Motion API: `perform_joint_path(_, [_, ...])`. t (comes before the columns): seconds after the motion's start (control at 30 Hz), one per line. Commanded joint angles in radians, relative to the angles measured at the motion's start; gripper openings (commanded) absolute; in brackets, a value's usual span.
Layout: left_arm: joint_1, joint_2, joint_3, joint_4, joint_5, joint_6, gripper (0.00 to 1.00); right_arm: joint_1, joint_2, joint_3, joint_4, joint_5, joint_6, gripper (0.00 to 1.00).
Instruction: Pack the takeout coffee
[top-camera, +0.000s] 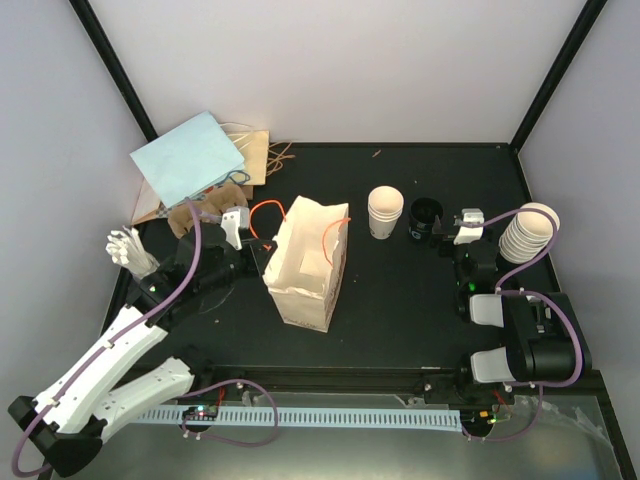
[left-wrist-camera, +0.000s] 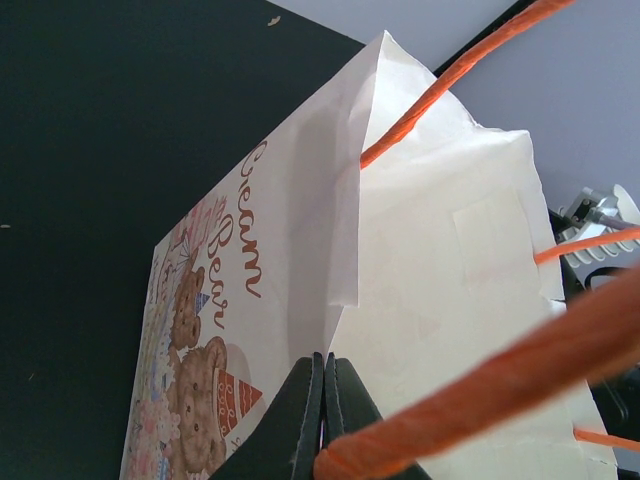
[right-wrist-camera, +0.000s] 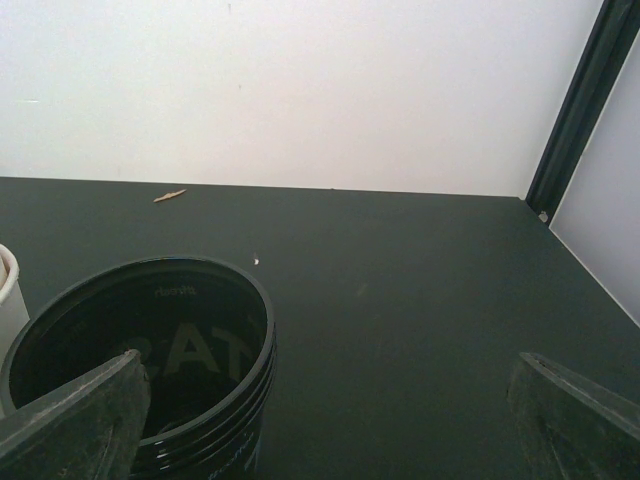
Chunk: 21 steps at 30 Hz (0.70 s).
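Black tabletop (top-camera: 400, 300): left claw (left-wrist-camera: 324, 380) pinched shut on rim of printed cream paper bag (left-wrist-camera: 300, 230); right claw (right-wrist-camera: 330, 375) spread wide, empty.

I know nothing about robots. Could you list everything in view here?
paper bag: one, cream with a bear print, table centre, standing open
paper cups: one short stack, cream, right of the bag
taller cup stack: one, cream, right edge
black cups: one stack, black, beside the short cup stack
blue sheet: one, light blue, back left
brown paper: count unclear, brown, beside the blue sheet
white bundle: one, white, left edge
table: one, black
left gripper: one, black fingers, shut on the bag's rim
right gripper: one, dark fingers, open by the black cups
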Motion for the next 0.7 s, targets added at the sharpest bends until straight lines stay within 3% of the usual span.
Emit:
perform_joint_path(0.0, [0.004, -0.008, -0.009, 0.006, 0.004, 0.0, 0.02, -0.006, 0.005, 0.016, 0.034, 0.024, 0.007, 1.0])
perform_joint_path(0.67, [0.004, -0.023, -0.007, -0.007, 0.001, 0.007, 0.02, -0.009, 0.005, 0.016, 0.035, 0.024, 0.007, 1.0])
